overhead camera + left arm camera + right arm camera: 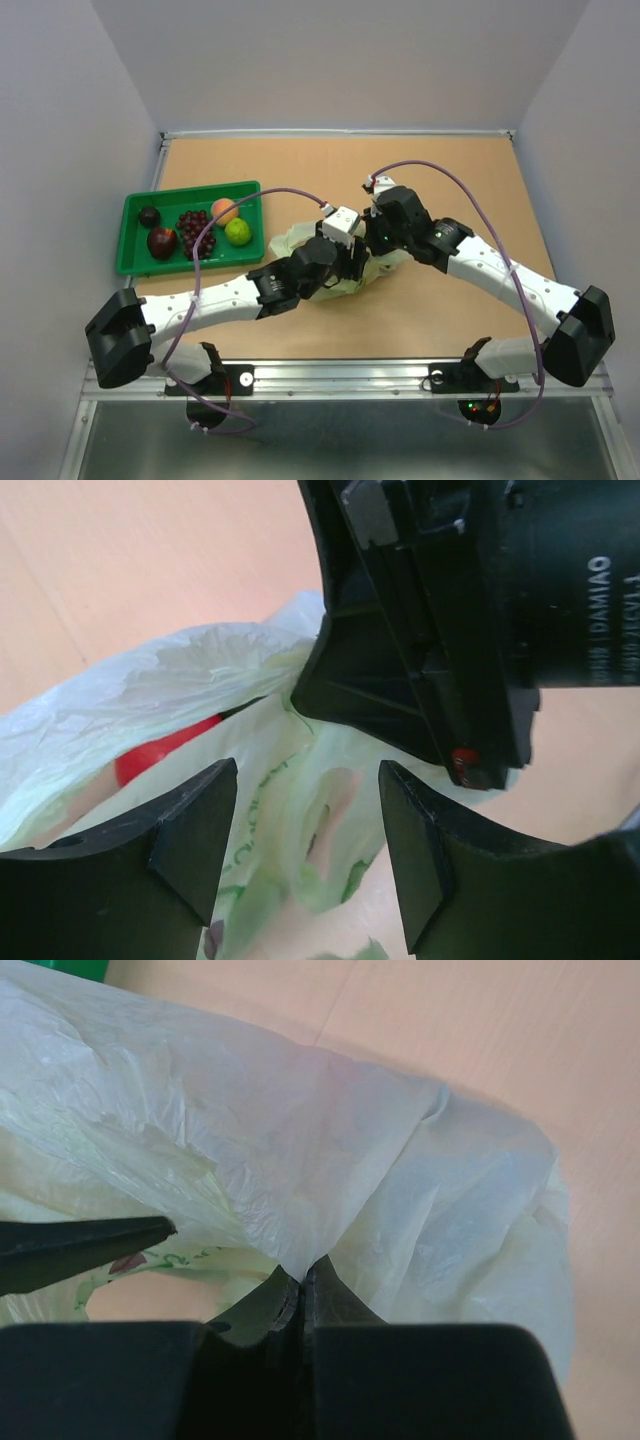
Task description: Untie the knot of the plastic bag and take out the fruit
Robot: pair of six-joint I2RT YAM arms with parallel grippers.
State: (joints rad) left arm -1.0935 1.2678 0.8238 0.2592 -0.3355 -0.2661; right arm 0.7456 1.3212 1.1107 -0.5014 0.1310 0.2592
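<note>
Green tray (190, 191) nearby, plastic bag (300, 1130) pinched by right gripper (303, 1278) (left gripper (305, 775) spread)

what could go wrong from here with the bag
1. The right tool is shut on only a thin fold of the plastic bag; a hard pull might tear it.
2. The left tool is open, so the bag is unanchored and may drag, with the red fruit inside.
3. Both tools sit close and could collide.

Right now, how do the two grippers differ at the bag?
The left gripper has fingers apart, holding nothing; the right gripper is shut, pinching a fold of the thin, crinkly, pale green plastic bag. Left faces slack film; right draws it taut. Both are at the bag.
</note>
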